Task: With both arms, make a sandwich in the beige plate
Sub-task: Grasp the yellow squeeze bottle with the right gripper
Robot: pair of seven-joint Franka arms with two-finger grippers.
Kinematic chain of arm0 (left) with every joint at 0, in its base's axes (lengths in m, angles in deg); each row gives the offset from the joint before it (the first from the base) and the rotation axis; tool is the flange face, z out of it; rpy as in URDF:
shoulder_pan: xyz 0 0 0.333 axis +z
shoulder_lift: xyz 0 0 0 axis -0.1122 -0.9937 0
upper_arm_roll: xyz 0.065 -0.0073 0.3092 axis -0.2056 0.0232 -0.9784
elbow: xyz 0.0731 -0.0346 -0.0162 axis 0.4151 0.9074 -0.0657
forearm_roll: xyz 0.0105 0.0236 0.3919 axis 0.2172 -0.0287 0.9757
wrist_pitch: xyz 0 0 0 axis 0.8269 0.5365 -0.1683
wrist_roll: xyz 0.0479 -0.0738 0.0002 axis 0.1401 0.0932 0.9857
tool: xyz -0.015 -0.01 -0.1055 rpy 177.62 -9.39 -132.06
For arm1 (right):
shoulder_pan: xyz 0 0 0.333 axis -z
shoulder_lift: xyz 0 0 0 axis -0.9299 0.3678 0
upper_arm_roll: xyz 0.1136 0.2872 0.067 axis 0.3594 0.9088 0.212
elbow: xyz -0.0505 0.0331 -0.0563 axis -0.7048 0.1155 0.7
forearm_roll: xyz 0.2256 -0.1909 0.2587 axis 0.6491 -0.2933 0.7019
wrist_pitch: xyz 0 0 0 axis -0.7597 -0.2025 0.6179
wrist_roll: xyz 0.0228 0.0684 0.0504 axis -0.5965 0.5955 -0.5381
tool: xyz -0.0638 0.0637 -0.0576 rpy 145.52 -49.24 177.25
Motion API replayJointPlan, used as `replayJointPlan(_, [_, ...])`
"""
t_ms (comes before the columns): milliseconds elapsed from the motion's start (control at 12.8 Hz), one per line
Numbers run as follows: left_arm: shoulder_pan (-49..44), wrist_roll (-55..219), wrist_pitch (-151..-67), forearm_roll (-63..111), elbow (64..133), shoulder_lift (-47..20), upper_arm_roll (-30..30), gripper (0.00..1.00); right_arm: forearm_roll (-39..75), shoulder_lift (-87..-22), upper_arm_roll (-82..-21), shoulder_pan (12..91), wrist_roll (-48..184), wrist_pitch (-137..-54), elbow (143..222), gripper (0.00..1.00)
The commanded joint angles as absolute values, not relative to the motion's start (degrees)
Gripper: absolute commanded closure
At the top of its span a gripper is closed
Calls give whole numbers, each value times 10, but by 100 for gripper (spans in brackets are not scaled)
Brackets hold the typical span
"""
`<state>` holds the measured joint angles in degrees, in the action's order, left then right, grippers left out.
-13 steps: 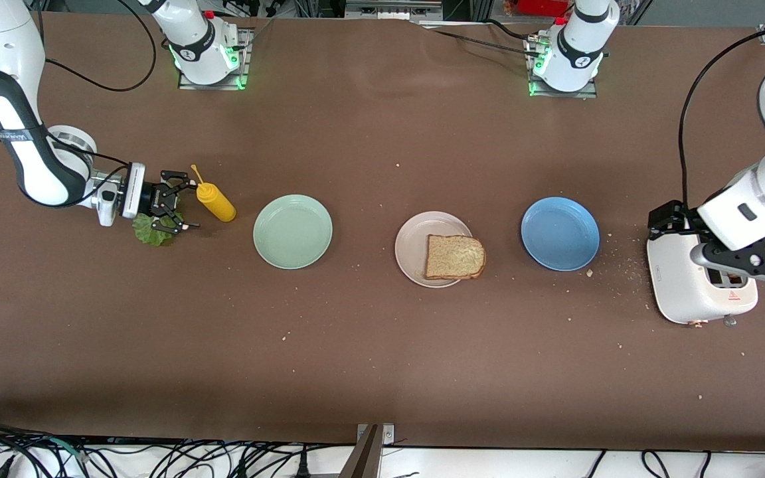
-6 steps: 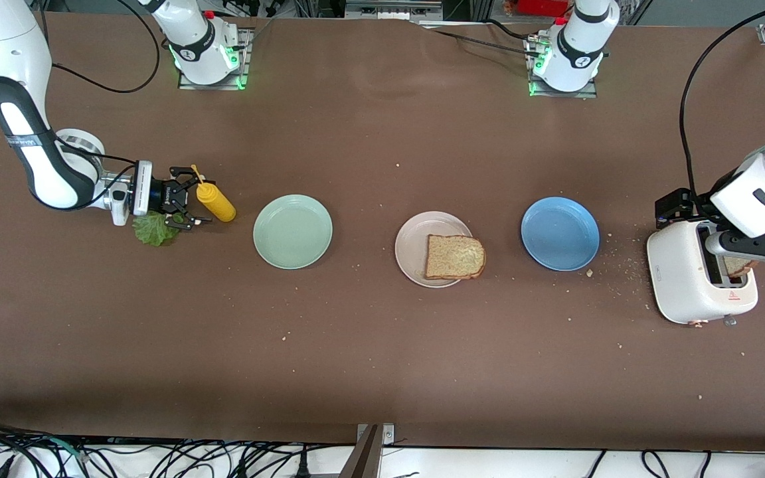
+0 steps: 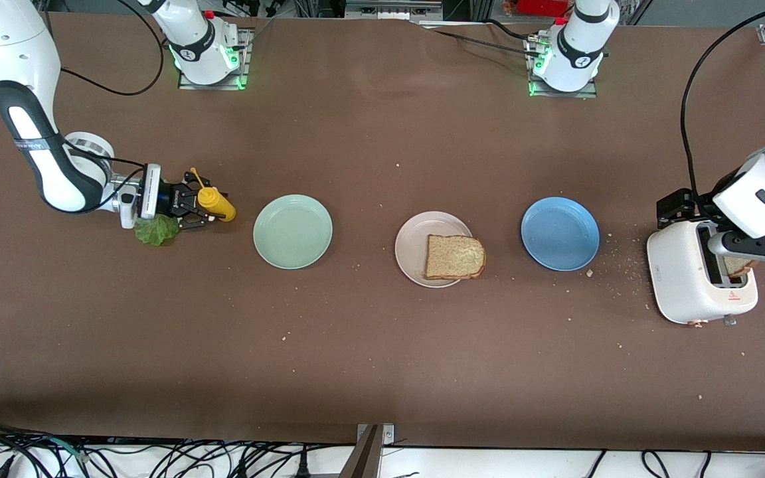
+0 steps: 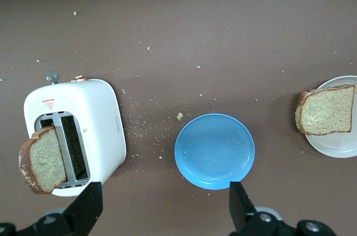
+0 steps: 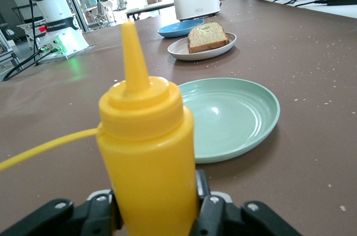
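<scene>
One brown bread slice [image 3: 454, 257] lies on the beige plate [image 3: 409, 247], overhanging its rim; both also show in the left wrist view, slice [image 4: 326, 110] and plate [image 4: 340, 144]. A second slice [image 4: 42, 160] sticks out of the white toaster [image 4: 97, 113]. The green lettuce leaf [image 3: 155, 230] lies on the table at the right arm's end. My right gripper [image 3: 202, 207] is closing on a yellow squeeze bottle [image 5: 148, 152] beside the lettuce. My left gripper [image 4: 163, 200] is open and empty, up over the table beside the toaster [image 3: 681, 279].
A mint-green plate [image 3: 292, 232] sits between the bottle and the beige plate. A blue plate [image 3: 560, 233] sits between the beige plate and the toaster. Crumbs lie scattered round the toaster and blue plate.
My right gripper moved from over the lettuce to the yellow bottle and is closing round it. My left arm shifted slightly near the toaster, bringing into view the slice in its slot.
</scene>
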<state>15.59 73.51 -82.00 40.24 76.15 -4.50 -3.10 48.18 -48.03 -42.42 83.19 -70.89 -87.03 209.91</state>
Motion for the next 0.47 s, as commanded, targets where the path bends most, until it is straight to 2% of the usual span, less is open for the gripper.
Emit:
replayJointPlan(0, [161,738,-814,387,768,-37,-27,0,496,-476,-424,822,-724,-882,2070,100])
replayJointPlan(391, [161,738,-814,387,768,-37,-27,0,485,-497,-425,751,-618,-969,1997,100])
